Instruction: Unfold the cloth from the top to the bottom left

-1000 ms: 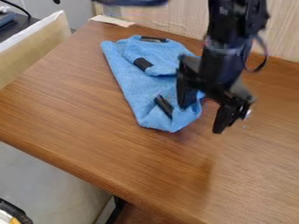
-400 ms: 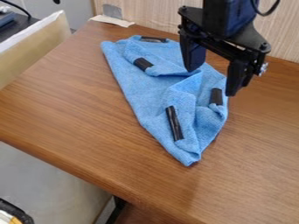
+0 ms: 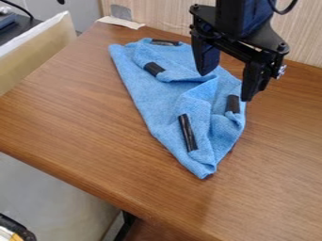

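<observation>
Cloth (image 3: 135, 92) on the bench (image 3: 75, 127), partly unfolded; its lower end, bunched beneath the gripper (image 3: 227, 84) in the earliest view, now extends to a point farther toward the front edge; the gripper has risen from it and is spread, its fingers apart with nothing between them, above the cloth's right side; dark strips (image 3: 187, 132) mark layers that remain turned over, and an upper flap (image 3: 153, 56) lies much as before. The change suggests one layer has been drawn down and released, the task being advanced but probably incomplete; a further pull toward the bottom left seems needed, with some risk of pinching two layers together.
</observation>
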